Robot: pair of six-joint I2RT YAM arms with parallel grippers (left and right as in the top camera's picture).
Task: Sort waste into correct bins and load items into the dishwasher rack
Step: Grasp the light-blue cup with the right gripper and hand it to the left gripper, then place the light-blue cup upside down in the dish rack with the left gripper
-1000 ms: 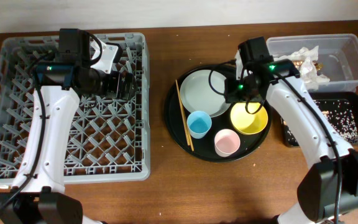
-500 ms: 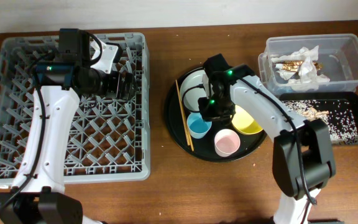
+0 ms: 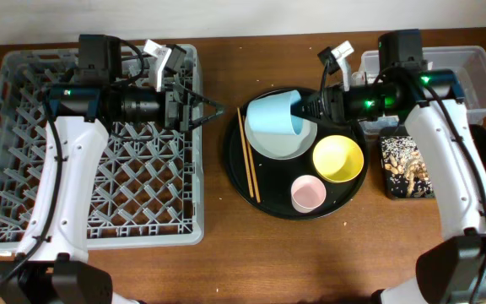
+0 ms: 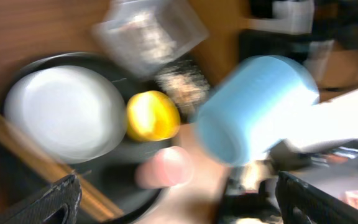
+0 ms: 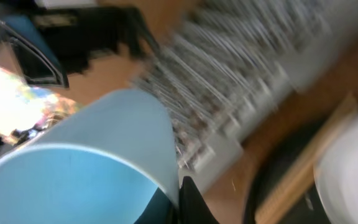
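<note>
The jaws of the right gripper were clamped on the rim of the light blue plastic cup, held aloft over the pale grey-green round plate, apparently for passing across. It lay sideways, long axis left-right, base toward the large grey plastic pegged rack, where the jaws of the left gripper gaped wide.

A round black tray sits on the brown wooden table.

rack at left, round tray centre carrying plate, bowl, chopsticks, tub far right, behind shallow tray
</note>
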